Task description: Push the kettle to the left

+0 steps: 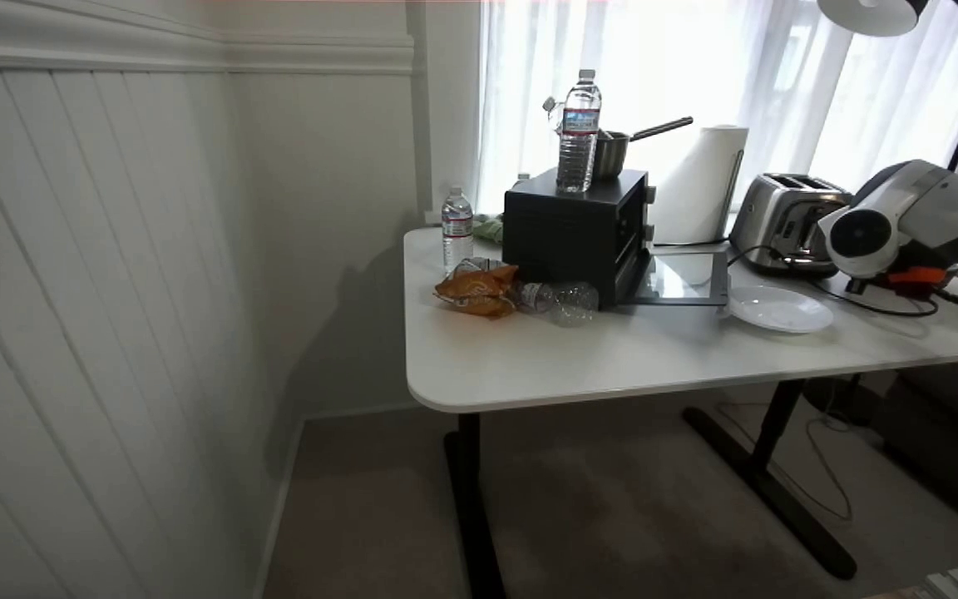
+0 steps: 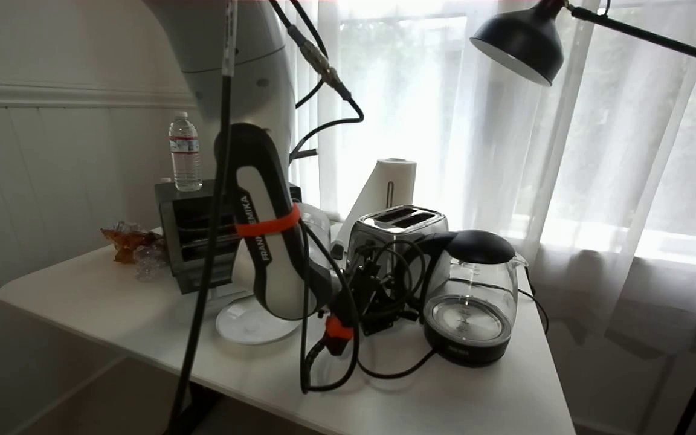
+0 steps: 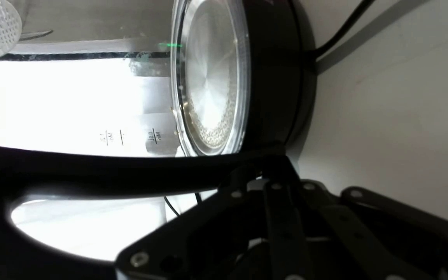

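The kettle (image 2: 486,281) stands upright on its flat black base near the table's right side, with a black lid and clear glass body. Its curved black handle (image 2: 425,263) faces the gripper. In the wrist view the kettle's base (image 3: 272,77) and long dark handle (image 3: 111,171) fill the left and upper part. My gripper (image 2: 409,315) is low over the table beside the handle's lower end. Its fingers (image 3: 265,159) look closed together in the wrist view; they overlap the handle's end there, and I cannot tell whether they touch. The kettle does not show in an exterior view where the arm (image 1: 920,216) blocks the right side.
A silver toaster (image 2: 399,226) stands right behind the gripper. A white plate (image 2: 254,323) lies under the arm. A black oven (image 1: 562,233) with its door down carries a bottle (image 1: 580,133) and a pot (image 1: 610,156). The kettle's cord (image 2: 393,376) crosses the white table (image 1: 612,349).
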